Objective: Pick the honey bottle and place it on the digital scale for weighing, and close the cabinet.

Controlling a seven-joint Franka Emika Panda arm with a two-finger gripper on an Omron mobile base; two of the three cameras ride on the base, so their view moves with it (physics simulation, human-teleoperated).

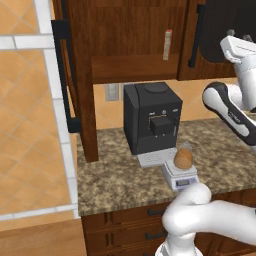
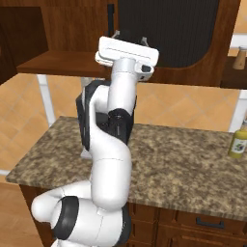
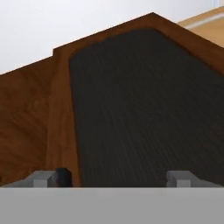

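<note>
The amber honey bottle (image 1: 183, 158) stands upright on the platform of the small silver digital scale (image 1: 179, 176), on the counter in front of the coffee machine. The dark brown cabinet (image 1: 130, 45) above has its left door (image 1: 80, 80) swung out towards me, seen edge-on with its black bar handle. My gripper (image 1: 240, 36) (image 2: 129, 36) is raised high, close in front of the right door's dark glass panel (image 2: 169, 34) (image 3: 144, 105). In the hand view its fingertips (image 3: 43, 178) stand far apart, open, with nothing between them (image 3: 113, 178).
A big black coffee machine (image 1: 152, 117) stands behind the scale. Inside the cabinet a tall thin beige-and-red box (image 1: 168, 44) stands on the shelf. At the counter's right end stands a yellow-green bottle (image 2: 238, 140). The granite counter (image 1: 110, 175) has drawers below.
</note>
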